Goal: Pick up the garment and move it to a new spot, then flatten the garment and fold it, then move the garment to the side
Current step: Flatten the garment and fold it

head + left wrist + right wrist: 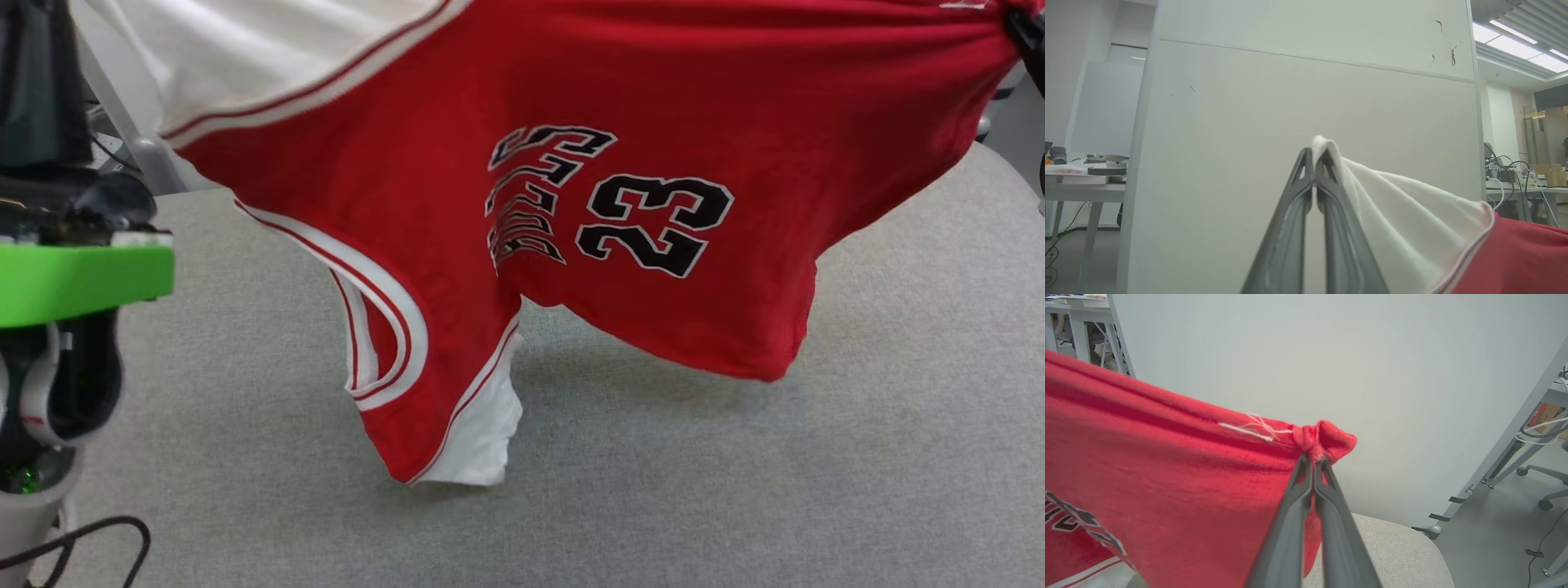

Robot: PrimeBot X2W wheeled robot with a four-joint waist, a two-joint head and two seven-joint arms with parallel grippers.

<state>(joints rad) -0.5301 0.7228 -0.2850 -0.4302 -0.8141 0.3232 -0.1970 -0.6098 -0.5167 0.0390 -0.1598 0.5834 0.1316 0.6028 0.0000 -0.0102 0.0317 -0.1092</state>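
- The shirt (653, 98) hangs in the air over the grey counter (816, 490), stretched from the upper left to the upper right of the head view.
- Left pincer (1313, 153): fingers pressed together on a fold of the white sleeve (1412, 228), which bunches up over the fingertips; the red body starts just past the striped trim.
- Right pincer (1313, 459): tips closed – pinching a small knot of red cloth at the shirt's edge (1167, 457). A loose white thread (1249, 428) lies on the fabric just beside the grip.
- In the head view the top edge runs taut, while the lower part sags in two lobes.
- The left lobe carries the neck opening (384, 327) with its white-and-red trim and the second sleeve (482, 433). Its tip comes down close to the counter (whether it touches, I cannot tell).
- The right lobe is plain red and clear of the counter, with a shadow under it.
- The black 23 (653, 224) shows in full; the lettering (531, 196) beside it is crumpled in a crease.
- A green block (82, 282) on dark hardware sits at the left edge of the head view, a black cable (98, 531) below it.
- A pale panel (1290, 102) stands behind both pincers – the counter's rounded end (1392, 547) lies under the right one.
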